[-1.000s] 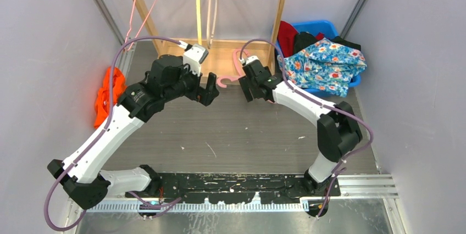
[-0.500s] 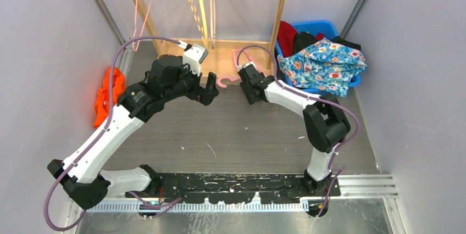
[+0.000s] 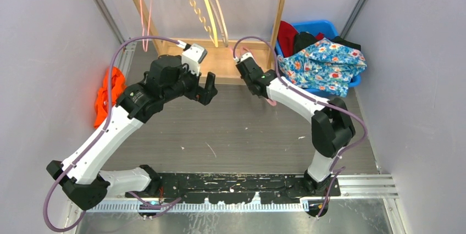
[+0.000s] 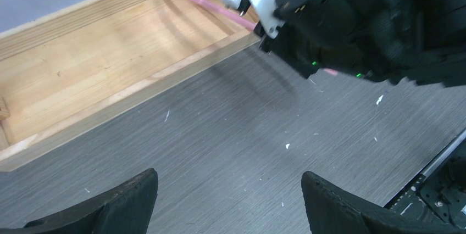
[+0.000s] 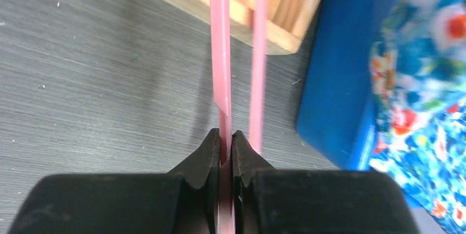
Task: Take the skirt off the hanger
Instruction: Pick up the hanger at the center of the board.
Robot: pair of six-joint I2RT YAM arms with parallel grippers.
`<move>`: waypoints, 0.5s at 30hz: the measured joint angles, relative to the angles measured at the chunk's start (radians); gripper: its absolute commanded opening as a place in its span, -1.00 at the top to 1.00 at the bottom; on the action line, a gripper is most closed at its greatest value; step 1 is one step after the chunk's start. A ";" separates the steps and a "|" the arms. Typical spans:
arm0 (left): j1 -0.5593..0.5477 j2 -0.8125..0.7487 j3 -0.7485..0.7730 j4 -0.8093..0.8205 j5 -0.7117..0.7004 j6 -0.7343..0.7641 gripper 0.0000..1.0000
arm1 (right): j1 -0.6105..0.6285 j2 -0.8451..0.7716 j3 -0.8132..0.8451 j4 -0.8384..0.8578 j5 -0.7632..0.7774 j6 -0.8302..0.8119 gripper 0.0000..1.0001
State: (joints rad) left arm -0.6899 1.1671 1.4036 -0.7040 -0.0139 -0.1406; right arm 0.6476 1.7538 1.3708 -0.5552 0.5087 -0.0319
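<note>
The arm bases are seen at 6 o'clock in the top view, bolted at the near edge of the grey table (image 3: 236, 129). From the base at 7 o'clock the left arm is stretched toward 11 o'clock. The left gripper (image 3: 207, 87) is held above the table with its jaws spread wide, and nothing is seen between them. An orange cloth (image 3: 107, 96) is bunched at 9 o'clock against the left wall. The right arm is bent up from 5 o'clock toward 12 o'clock. The jaws of the right gripper (image 5: 226, 135) are pinched shut on a bar of the pink hanger (image 5: 220, 53), which is pointed toward 12 o'clock over the wooden foot of the rack (image 3: 225, 61). Only bare pink bars are shown in the wrist view. Yellow hangers (image 3: 207, 11) are hung on the rack at 12 o'clock. At 1 o'clock a blue bin (image 3: 324, 25) is set just beside the rack, and a floral garment (image 3: 324, 61) is heaped over it. It cannot be told whether this is the skirt.
</note>
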 measured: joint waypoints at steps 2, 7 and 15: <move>0.000 -0.001 0.000 0.000 -0.005 0.011 -0.99 | -0.010 -0.029 0.014 -0.013 0.003 -0.002 0.98; 0.000 -0.011 -0.008 0.002 -0.031 0.051 -0.99 | -0.022 -0.141 0.019 -0.053 -0.039 -0.015 0.98; 0.005 -0.063 -0.151 0.091 -0.042 0.143 -0.99 | -0.023 -0.378 0.017 -0.150 -0.156 -0.047 0.98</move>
State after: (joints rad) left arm -0.6846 1.1038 1.2530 -0.6128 -0.0563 0.0021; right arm 0.6247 1.3762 1.3880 -0.7048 0.3527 -0.0788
